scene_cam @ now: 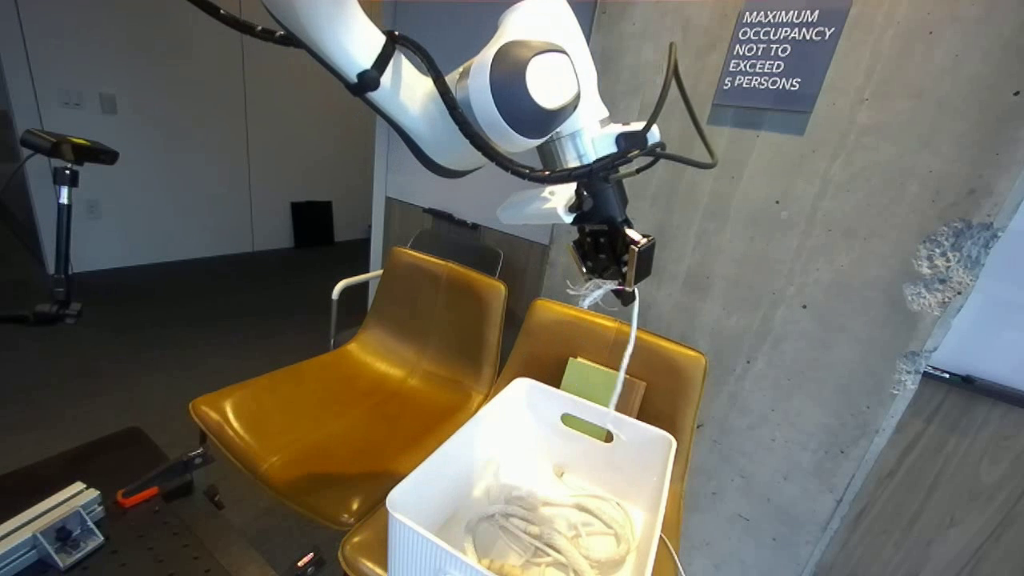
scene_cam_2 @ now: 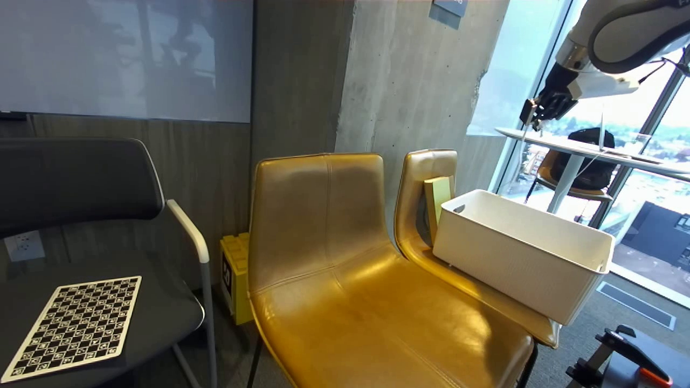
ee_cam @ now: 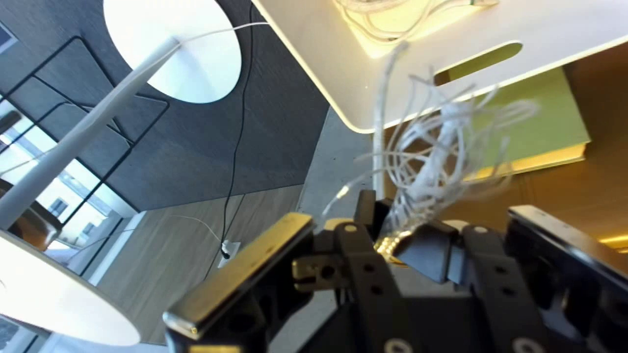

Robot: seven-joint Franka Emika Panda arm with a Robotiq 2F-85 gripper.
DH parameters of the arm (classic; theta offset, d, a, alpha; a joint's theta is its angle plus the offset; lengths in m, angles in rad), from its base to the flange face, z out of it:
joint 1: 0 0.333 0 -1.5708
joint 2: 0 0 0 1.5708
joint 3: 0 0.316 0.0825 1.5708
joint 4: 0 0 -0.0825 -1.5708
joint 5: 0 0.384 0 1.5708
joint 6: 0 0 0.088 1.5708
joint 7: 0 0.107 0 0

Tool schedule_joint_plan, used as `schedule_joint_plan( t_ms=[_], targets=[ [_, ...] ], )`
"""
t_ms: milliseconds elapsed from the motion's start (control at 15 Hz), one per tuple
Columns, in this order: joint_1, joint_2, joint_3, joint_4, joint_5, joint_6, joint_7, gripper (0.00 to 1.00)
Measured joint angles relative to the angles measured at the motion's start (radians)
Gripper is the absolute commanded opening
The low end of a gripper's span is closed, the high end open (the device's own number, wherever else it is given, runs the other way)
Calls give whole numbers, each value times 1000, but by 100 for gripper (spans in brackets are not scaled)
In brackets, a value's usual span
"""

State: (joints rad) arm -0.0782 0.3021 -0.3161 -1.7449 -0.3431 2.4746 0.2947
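The wrist view best shows the claw (ee_cam: pixel 400 225) clenched around a frayed white rope (ee_cam: pixel 437 152) that splays at its end. In an exterior view a white cord (scene_cam: pixel 626 352) hangs from the claw toward the handled end of a white bin (scene_cam: pixel 520 424), with pale coils (scene_cam: pixel 552 528) lying inside; in an exterior view the bin's near wall (scene_cam_2: pixel 501 258) hides those. The bin sits on a brown chair (scene_cam: pixel 676 376), a green book (scene_cam: pixel 588 380) propped behind it, beside a concrete wall (scene_cam: pixel 784 256).

The white arm (scene_cam: pixel 532 88) reaches in from above, bent at the wrist (scene_cam: pixel 570 149). Its black tool (scene_cam: pixel 623 293) points downward, fingers (ee_cam: pixel 431 247) pinched together.
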Motion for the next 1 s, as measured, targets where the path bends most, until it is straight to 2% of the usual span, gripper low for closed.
schedule_joint_plan(
  t_ms=[267, 1000],
  targets=[
    [-53, -23, 0, -30, 0, 0, -8, 2],
    [-47, -64, 14, -129, -2, 0, -8, 2]
  ],
)
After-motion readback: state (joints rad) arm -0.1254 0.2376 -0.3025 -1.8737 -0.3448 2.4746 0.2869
